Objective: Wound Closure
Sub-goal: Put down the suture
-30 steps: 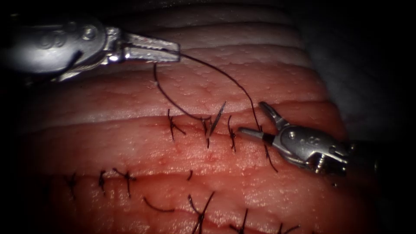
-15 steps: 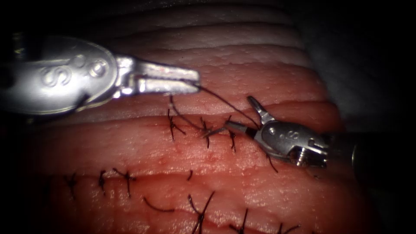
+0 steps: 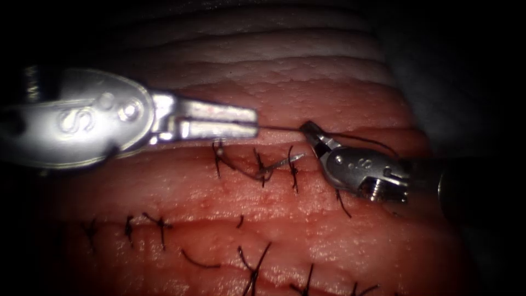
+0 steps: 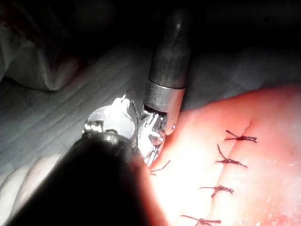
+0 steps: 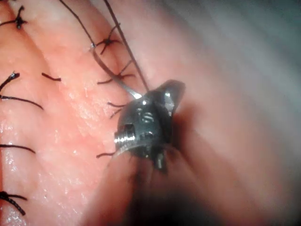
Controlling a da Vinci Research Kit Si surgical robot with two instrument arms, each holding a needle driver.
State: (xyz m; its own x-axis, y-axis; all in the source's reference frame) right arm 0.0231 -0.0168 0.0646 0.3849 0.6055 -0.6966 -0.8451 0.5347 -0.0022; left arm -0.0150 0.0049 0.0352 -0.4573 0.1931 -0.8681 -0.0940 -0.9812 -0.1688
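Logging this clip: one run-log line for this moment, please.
left tool: jaws shut on thread | right tool: jaws shut on thread | needle: free, lying on tissue by stitches

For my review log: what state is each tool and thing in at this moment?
left tool: jaws shut on the thread.
right tool: jaws shut on the thread.
thread: taut between the two tools.
needle: lying free on the tissue, held by neither tool.
tissue: cut closed by stitches.

Left claw point(image 3: 253, 122) and right claw point(image 3: 308, 130) both clamped, tips near, facing each other.
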